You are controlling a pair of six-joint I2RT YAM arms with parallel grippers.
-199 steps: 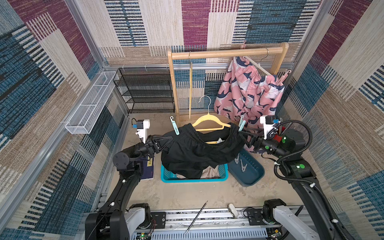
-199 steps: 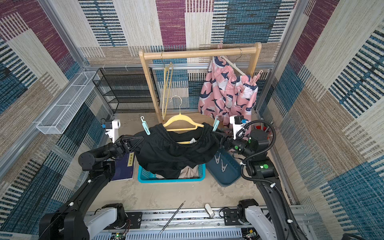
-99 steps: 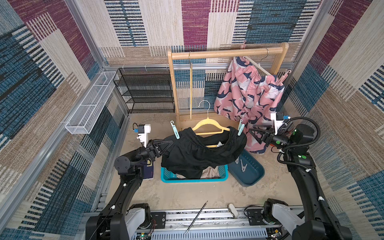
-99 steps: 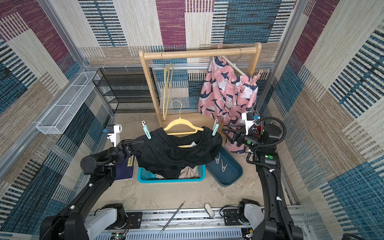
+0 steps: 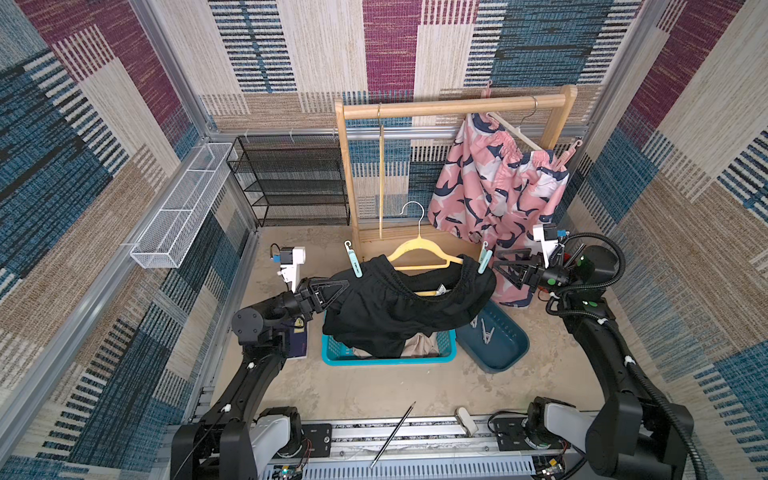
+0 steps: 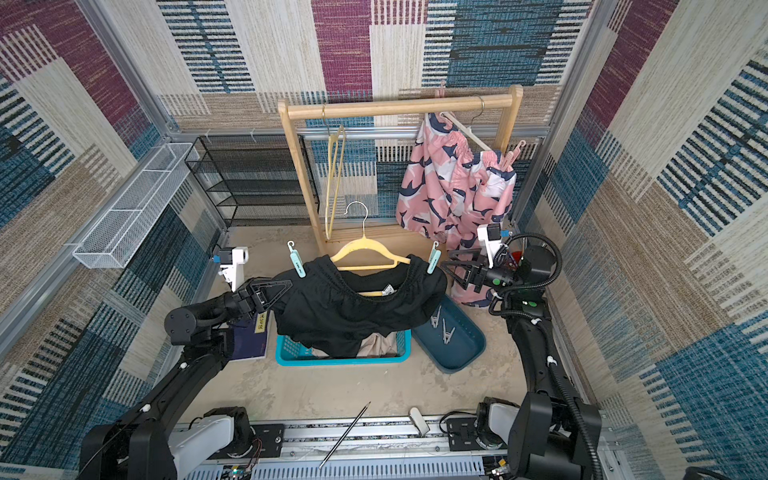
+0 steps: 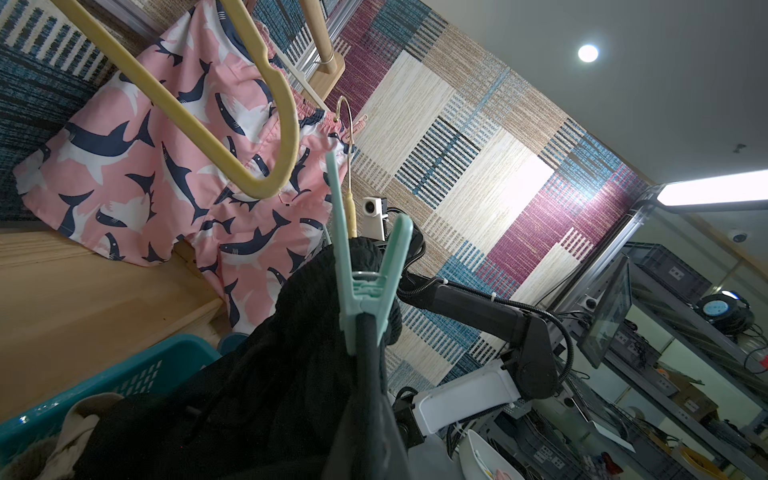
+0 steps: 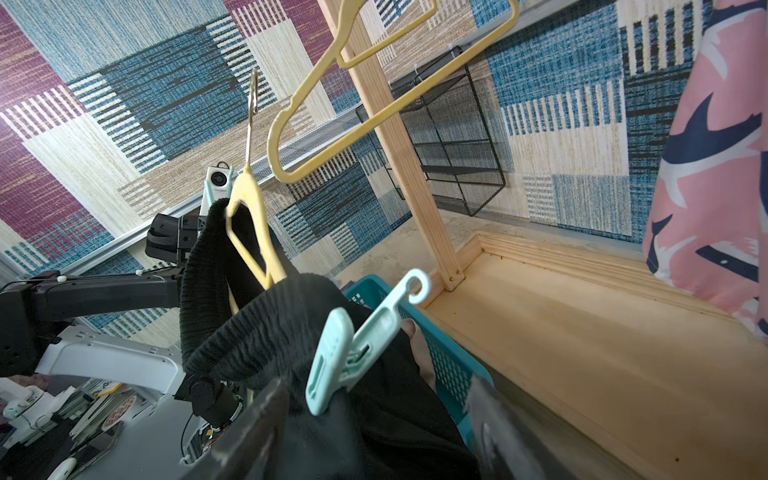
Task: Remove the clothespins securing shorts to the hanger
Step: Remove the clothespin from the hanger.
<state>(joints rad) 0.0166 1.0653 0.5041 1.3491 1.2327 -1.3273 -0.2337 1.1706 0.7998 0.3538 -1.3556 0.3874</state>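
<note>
Black shorts [image 5: 386, 307] hang from a yellow hanger [image 5: 419, 249] held in the air above the teal basket [image 5: 386, 359]. One mint clothespin [image 5: 353, 264] clamps the waistband's left end and another [image 5: 483, 258] clamps its right end. My left gripper [image 5: 332, 286] is shut on the shorts' left edge just below its clothespin [image 7: 365, 282]. My right gripper [image 5: 496, 266] stands open right beside the right clothespin [image 8: 357, 345], which is just ahead of the fingertips [image 8: 249, 428]. Pink shark-print shorts [image 5: 494, 187] hang on the rack with a pink clothespin [image 5: 571, 151]. Beige shorts [image 5: 422, 345] lie in the basket.
A dark blue tray [image 5: 505, 357] right of the basket holds two loose clothespins [image 5: 484, 330]. The wooden rack [image 5: 453, 106] also carries a bare yellow hanger [image 5: 380, 178]. A black mesh shelf [image 5: 291, 183], a white wire basket [image 5: 183, 208], a dark book [image 5: 297, 336] and a pencil [image 5: 392, 434] are around.
My right arm has lowered its gripper a little and shifted it sideways near the right clothespin, with the jaws widening. The left gripper and shorts shifted slightly right.
</note>
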